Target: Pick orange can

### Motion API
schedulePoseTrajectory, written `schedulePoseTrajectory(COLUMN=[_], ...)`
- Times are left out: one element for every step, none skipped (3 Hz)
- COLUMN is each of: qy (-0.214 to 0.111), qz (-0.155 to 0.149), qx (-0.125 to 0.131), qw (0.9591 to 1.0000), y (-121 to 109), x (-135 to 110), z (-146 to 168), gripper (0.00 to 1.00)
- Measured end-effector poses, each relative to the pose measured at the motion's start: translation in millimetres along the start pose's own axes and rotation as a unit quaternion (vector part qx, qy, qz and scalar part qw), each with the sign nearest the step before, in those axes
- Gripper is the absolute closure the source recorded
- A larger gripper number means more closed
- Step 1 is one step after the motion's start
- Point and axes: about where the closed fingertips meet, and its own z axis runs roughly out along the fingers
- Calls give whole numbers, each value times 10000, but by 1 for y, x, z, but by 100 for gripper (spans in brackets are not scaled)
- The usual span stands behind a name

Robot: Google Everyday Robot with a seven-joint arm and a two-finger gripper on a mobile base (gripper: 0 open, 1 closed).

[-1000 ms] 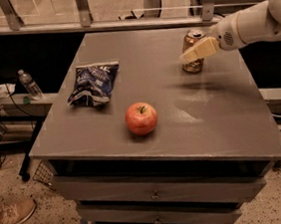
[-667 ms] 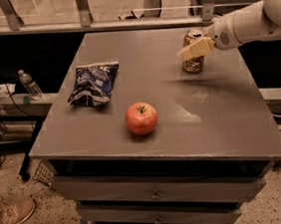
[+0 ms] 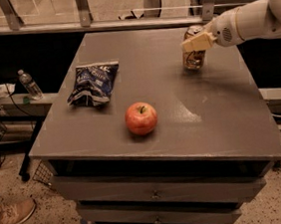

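The orange can (image 3: 194, 59) stands upright at the far right of the grey table top (image 3: 215, 111). It is golden-orange with a silver top. My gripper (image 3: 198, 42) comes in from the right on a white arm (image 3: 256, 19) and sits right at the can's upper half. A cream part of the gripper covers the front of the can. The can's base looks to be on the table.
A red apple (image 3: 141, 118) sits near the table's front middle. A dark blue snack bag (image 3: 93, 83) lies at the left. A water bottle (image 3: 29, 84) stands on a low shelf to the left of the table. Drawers are below the top. A shoe (image 3: 9, 217) is on the floor.
The gripper has shifted slightly against the can. The can has shifted slightly too; the apple and bag stay in place.
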Motion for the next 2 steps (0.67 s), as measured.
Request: schedulePoseTrajectory(qy=[-262, -423], qz=[-219, -528], qx=[3, 75], qw=[9994, 9977], y=[3, 8], x=[-21, -42], z=[-17, -36], gripper=[89, 100])
